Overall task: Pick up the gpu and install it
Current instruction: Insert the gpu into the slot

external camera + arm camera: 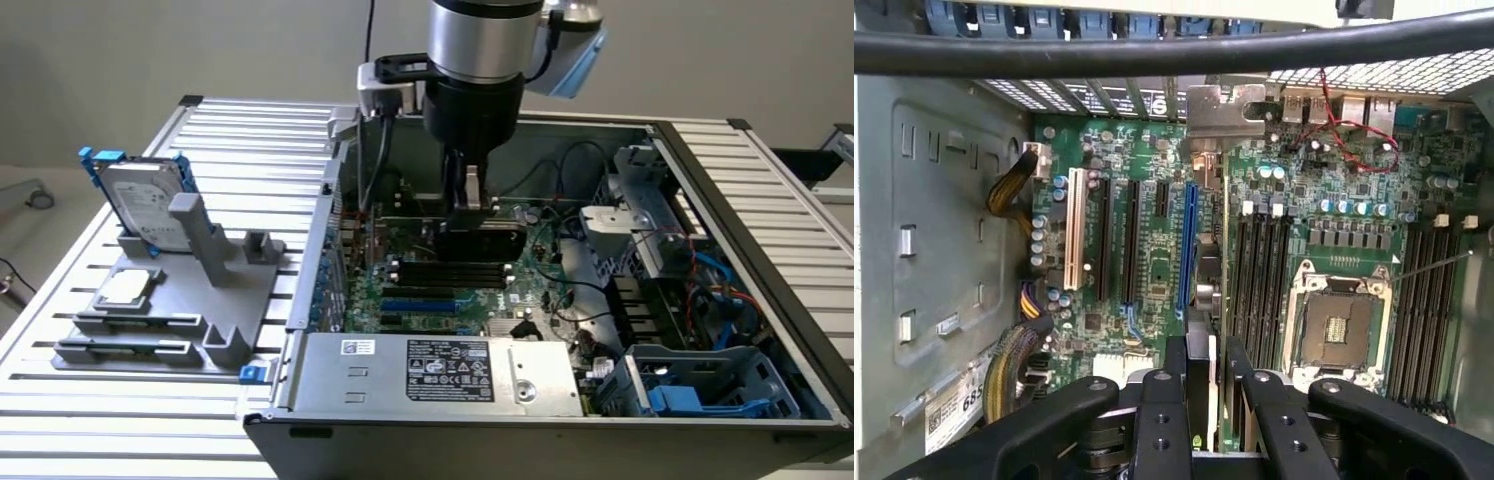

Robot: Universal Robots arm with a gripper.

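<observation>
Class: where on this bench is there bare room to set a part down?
Bare slats behind the fixture, in front of it, and on the exterior view's right of the case. Crowded: inside the case and on the fixture.

Exterior view high, angled down on case [534,450]; wrist view close over motherboard [1154,250], shared.

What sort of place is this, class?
Probably a robotics lab's computer-assembly bench: an open PC case on a slatted metal table, a grey parts fixture, and an end effector holding the gpu.
</observation>
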